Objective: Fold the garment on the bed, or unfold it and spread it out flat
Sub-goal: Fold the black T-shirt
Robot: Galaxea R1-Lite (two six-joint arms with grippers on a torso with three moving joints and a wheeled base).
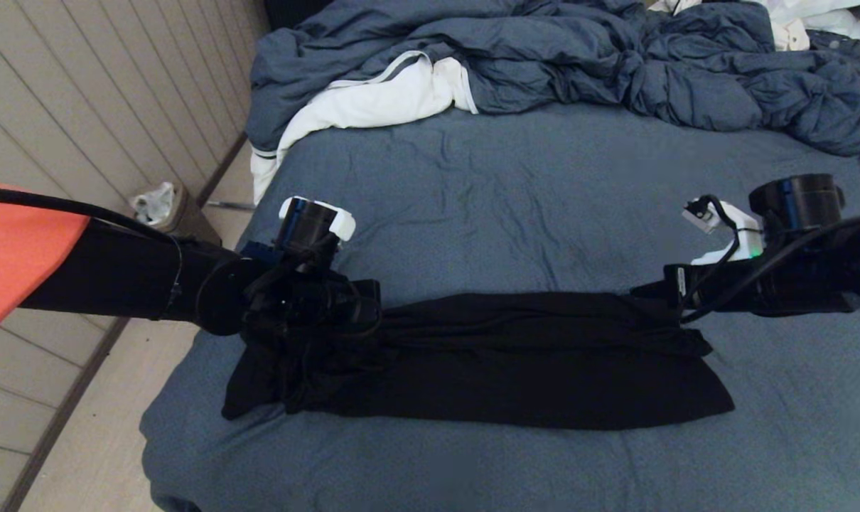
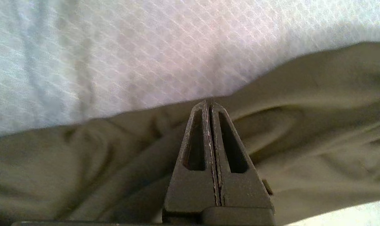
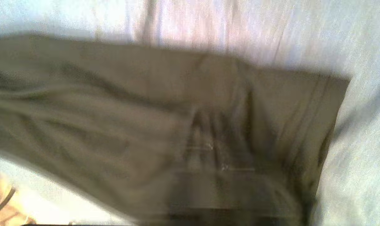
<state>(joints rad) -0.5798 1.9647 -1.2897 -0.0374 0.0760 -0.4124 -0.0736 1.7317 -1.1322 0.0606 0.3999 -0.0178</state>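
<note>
The black garment (image 1: 515, 363) lies as a long crumpled band across the near part of the blue-grey bed (image 1: 508, 199). Its top edge runs fairly straight between my two grippers. My left gripper (image 1: 374, 304) is at the band's left end. In the left wrist view its fingers (image 2: 193, 175) are pressed together, and the left gripper (image 2: 208, 103) meets the garment (image 2: 303, 125) right at the cloth's edge. My right gripper (image 1: 645, 290) is at the upper right corner. In the right wrist view the right gripper (image 3: 205, 119) is closing on the garment (image 3: 99, 119) near its hem. No print shows.
A rumpled blue-grey duvet (image 1: 579, 64) and a white cloth (image 1: 373, 99) with a striped edge lie at the far end of the bed. A small bin (image 1: 163, 206) stands on the floor beside the bed's left edge, near the wall.
</note>
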